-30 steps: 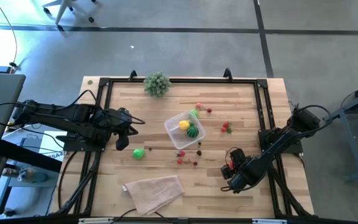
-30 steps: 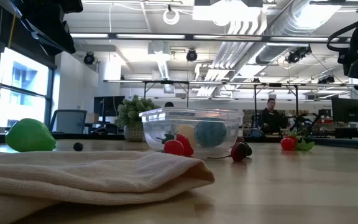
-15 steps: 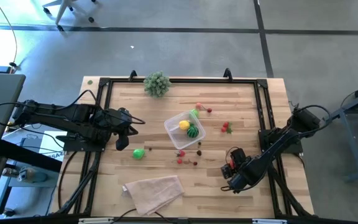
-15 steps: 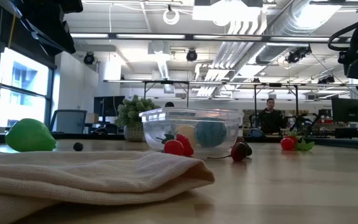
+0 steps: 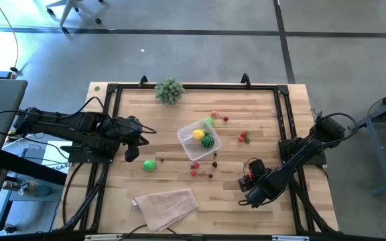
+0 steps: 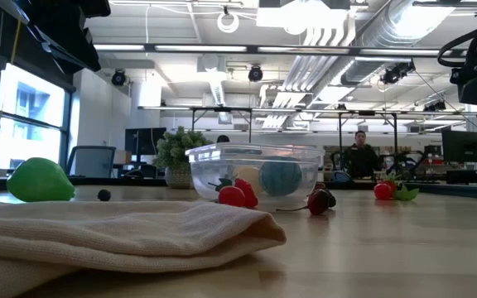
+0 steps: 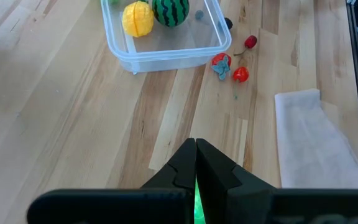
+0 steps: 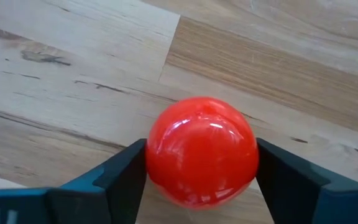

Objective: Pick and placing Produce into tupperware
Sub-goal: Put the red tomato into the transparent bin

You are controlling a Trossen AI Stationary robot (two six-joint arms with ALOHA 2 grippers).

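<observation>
Gripping a red ball (image 8: 202, 151) above the wooden table (image 8: 73, 56).

A bushy pale-green plant ball (image 5: 169, 90) sits at the far edge of the wooden table (image 5: 260, 127), left of centre. A crumpled beige cloth (image 5: 167, 207) lies at the near edge, also left of centre. In the room beyond the table, 1 person (image 6: 361, 153) sits among desks and monitors.
</observation>
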